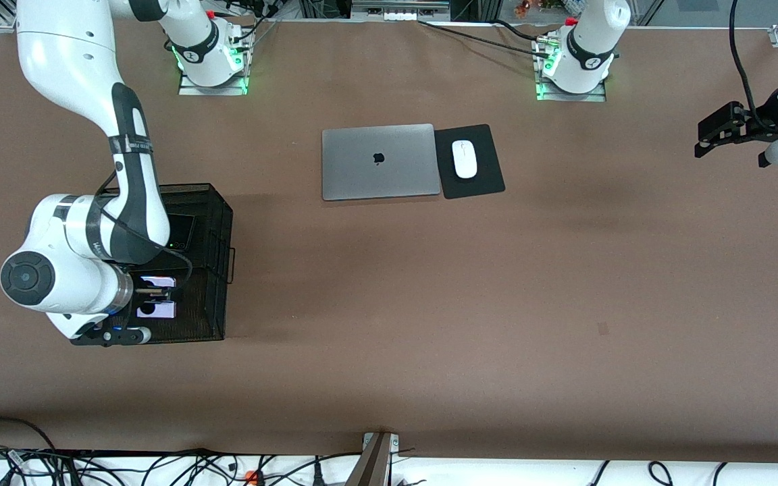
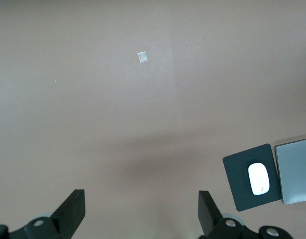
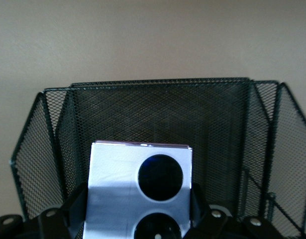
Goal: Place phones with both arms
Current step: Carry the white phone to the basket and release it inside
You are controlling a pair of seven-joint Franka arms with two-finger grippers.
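- Right gripper (image 1: 157, 297), lower left of the front frame, is clamped by its jaws on the lilac phone (image 3: 139, 191), holding it over the mesh basket (image 1: 217, 223).
- A black phone (image 1: 180, 231) already lies in the basket, higher in the frame.
- Lower the lilac phone straight down, clear of the mesh walls and the black phone; release only once it rests on the basket floor.
- Left gripper (image 2: 141, 211) waits at the right edge, jaws apart, empty, over bare tabletop (image 1: 429, 304).
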